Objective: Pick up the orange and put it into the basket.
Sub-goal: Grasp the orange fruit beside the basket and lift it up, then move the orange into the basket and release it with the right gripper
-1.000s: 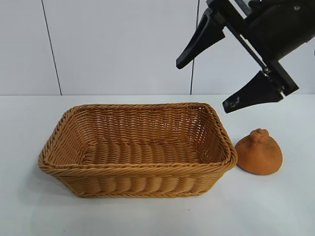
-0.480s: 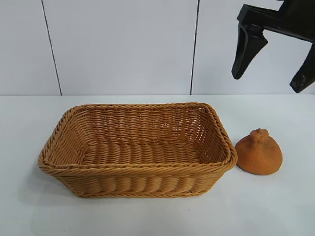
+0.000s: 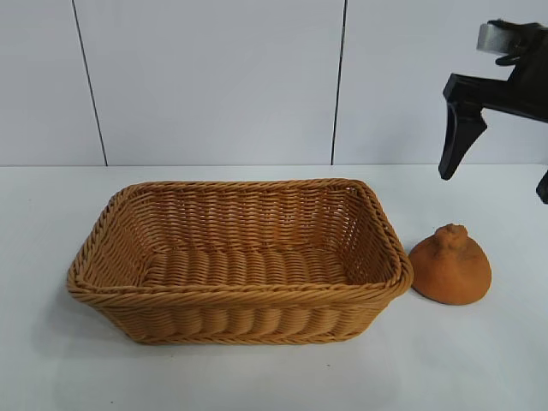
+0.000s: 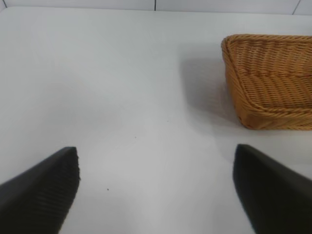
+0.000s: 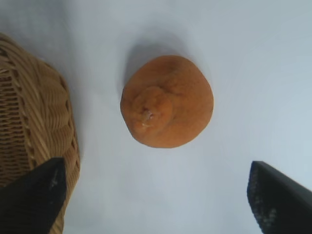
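The left end effector [image 4: 156,190] sits high over the bare white counter [image 4: 126,97], its two black fingers spread wide apart with nothing between them; the corner of the basket shows ahead of it and off to one side, well apart from its tips. In the exterior view, the large rectangular tan-brown woven wicker basket [image 3: 235,295] stands on the counter left of centre, its sloping walls and braided rim upright and its inside holding nothing. Just beside the basket's right end rests the dull orange, dome-shaped fruit with a lumpy knob on top [image 3: 450,267], flat side down on the counter, close to the rim but whether it touches cannot be told. Above the orange and to its right hangs the right end effector [image 3: 501,154], pointing steeply downward, black fingers spread wide and empty; its wrist view looks almost straight down on the orange, which lies between the two fingertips but clear of both.
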